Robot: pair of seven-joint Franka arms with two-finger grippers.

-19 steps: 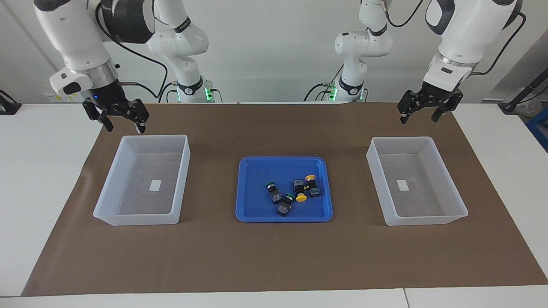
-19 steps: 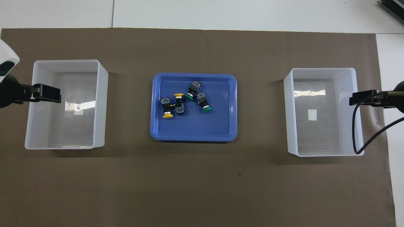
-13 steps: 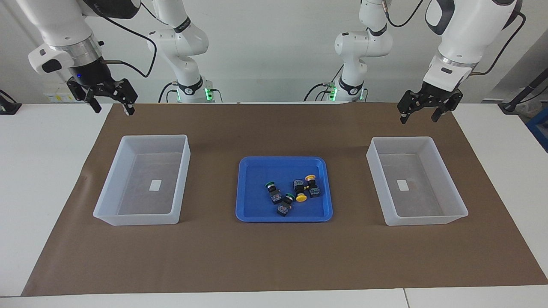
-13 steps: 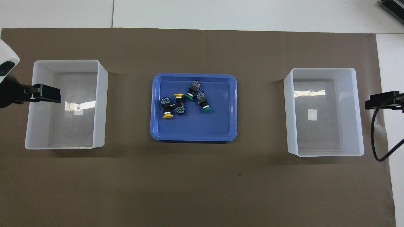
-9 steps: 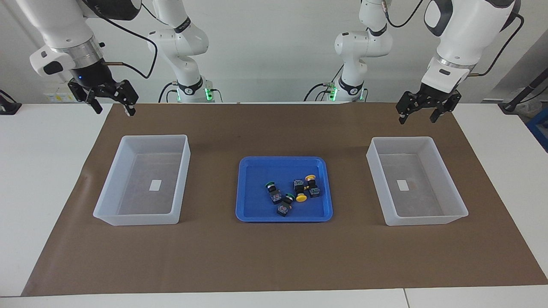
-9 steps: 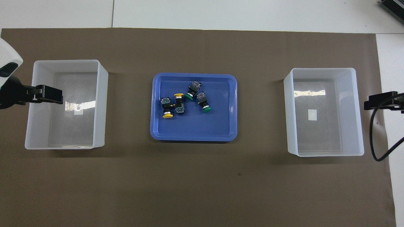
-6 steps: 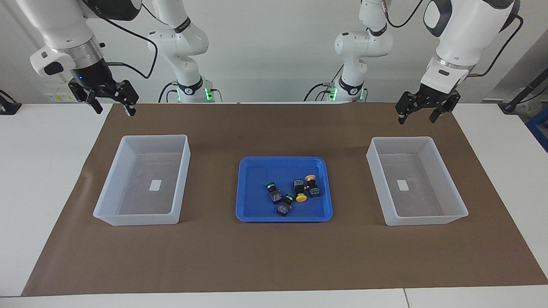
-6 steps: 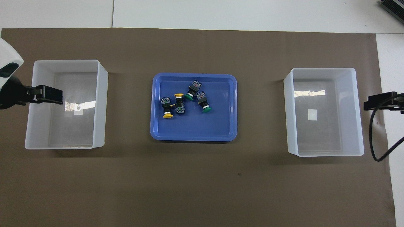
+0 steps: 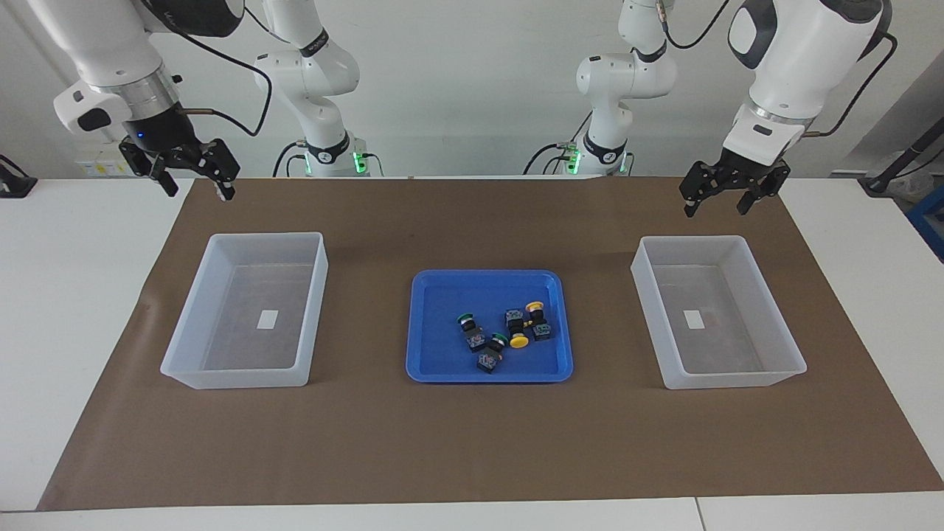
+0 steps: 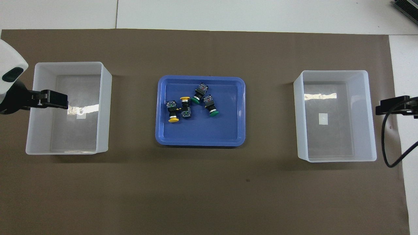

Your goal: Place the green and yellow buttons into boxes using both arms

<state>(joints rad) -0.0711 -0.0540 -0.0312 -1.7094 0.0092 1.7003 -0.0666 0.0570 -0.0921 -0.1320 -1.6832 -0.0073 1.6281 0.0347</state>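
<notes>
In the facing view, the right hand (image 9: pixel 193 189) hangs at upper left with fingers spread, holding nothing, above the brown mat's edge. Below it sits one translucent box (image 9: pixel 214 376) with a white sticker inside. At centre, the blue tray (image 9: pixel 442 295) holds four black-bodied buttons (image 9: pixel 503 332), two green-capped, two yellow-capped, lying clustered. The second box (image 9: pixel 649 310) sits at right; above it the left hand (image 9: pixel 714 205) hangs released, empty.

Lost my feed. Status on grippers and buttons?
Left gripper and right gripper open, raised, empty. Four buttons in blue tray. Both boxes empty; nothing obstructing.
</notes>
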